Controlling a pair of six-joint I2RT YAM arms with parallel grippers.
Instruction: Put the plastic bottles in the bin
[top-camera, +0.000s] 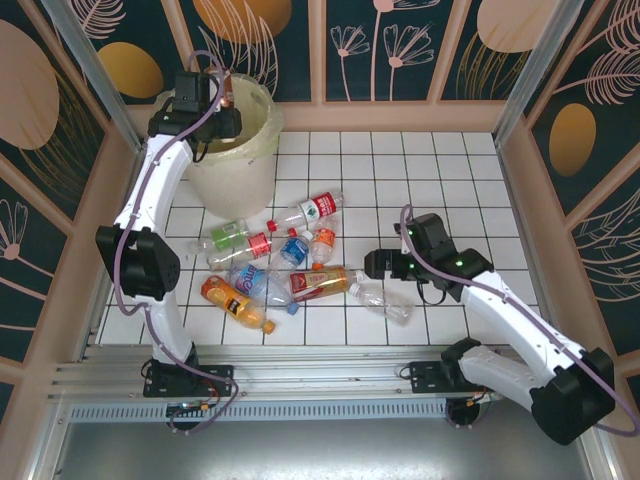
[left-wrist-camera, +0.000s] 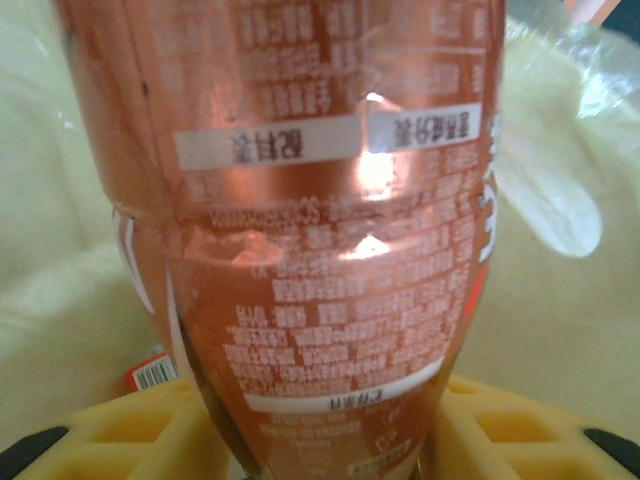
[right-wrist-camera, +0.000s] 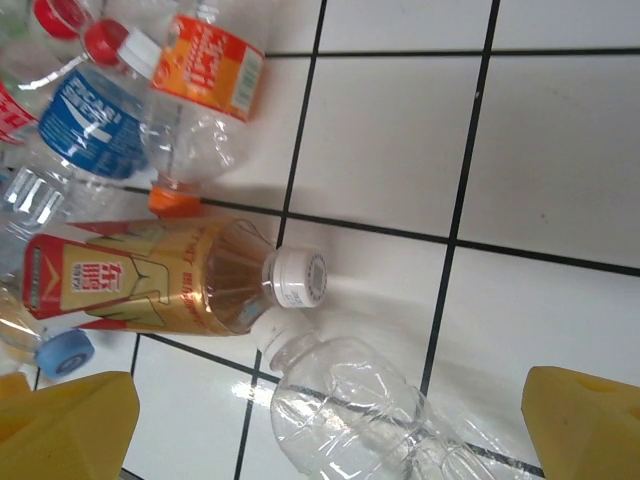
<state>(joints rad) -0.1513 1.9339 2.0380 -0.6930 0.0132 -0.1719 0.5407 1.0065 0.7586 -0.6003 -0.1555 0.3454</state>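
Leftmost, the left tool (top-camera: 222, 103) is raised over the mouth of the bin (top-camera: 240, 185), which stands at the far left corner of the desk (top-camera: 450, 180). A copper-brown bottle (left-wrist-camera: 330, 250) juts out from between its yellow pads (left-wrist-camera: 120, 435), with the pale yellow bag (left-wrist-camera: 60, 290) lining the bin behind and below it. That spot over the opening makes sense: let go here, the bottle should drop into the liner rather than clip the rim. Whether the pads are clamping the bottle or have slackened I cannot tell; it fills the space between them.

Toward the middle, the other bottles lie on their sides in a loose heap on the tiles, just in front of the bin. Among them are a green-labelled one (top-camera: 228, 236), a red-labelled one (top-camera: 316, 208), an orange one (top-camera: 238, 304) at the near edge, and a brown one with a red and gold label (top-camera: 320, 283).

On the right, the right tool (right-wrist-camera: 330, 425) hangs low over the heap's right end with its fingers spread wide, gripping nothing. A clear bottle (right-wrist-camera: 350, 400) lies on the desk directly beneath the gap, its neck just beside the white cap (right-wrist-camera: 298, 277) of the brown one. Straddling it this way looks like preparation for a pick. The neighbouring cap is close enough that it might get nudged.
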